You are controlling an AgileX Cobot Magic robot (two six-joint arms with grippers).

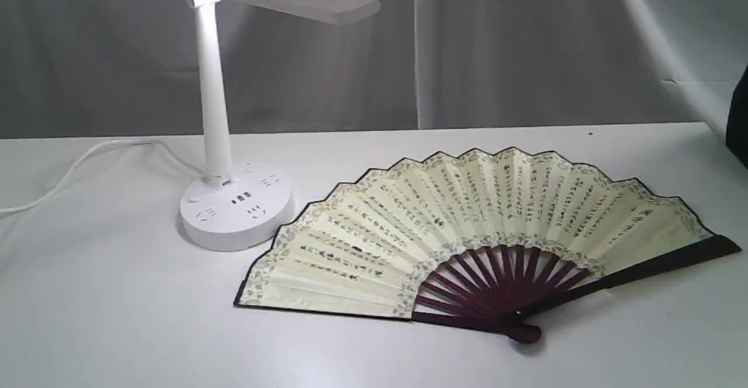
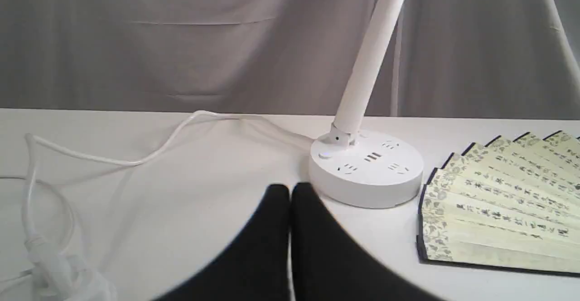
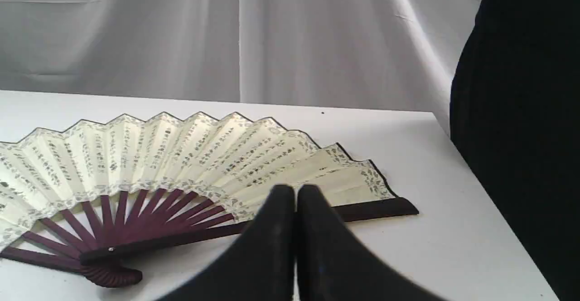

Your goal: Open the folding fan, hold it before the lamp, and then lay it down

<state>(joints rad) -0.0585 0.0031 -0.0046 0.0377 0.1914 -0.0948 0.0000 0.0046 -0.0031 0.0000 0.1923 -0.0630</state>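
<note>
The fan (image 1: pixel 479 224) lies fully open and flat on the desk (image 1: pixel 117 329), filling the centre and right of the exterior view. Its maroon ribs meet at the pivot in the lower middle, and the right guard points toward the right edge. The lamp (image 1: pixel 213 84) stands at the upper left. Its round base is just beside the fan's left tip, and the left wrist view shows a narrow gap between them. The cord (image 1: pixel 76 169) runs off to the left edge.

The left claw (image 2: pixel 290 190) is clenched on nothing, with its tips pressed together low in the frame in front of the lamp base. The right claw (image 3: pixel 295 190) is likewise clenched and empty. It appears in line with the right guard, but it is well above it and does not touch it.

Since the fan is spread and down, the laying step looks finished or very nearly so. To end it well, I would draw each claw up and back, not sideways. A sweep across the desk could catch the right guard and pivot the whole fan, or fold the pleats together. The left claw should also steer wide of the lamp base and the loose cord.

If the fan needs another lift, the wooden guard near the pivot is the place to grip. The paper leaf would probably crease or tear.
</note>
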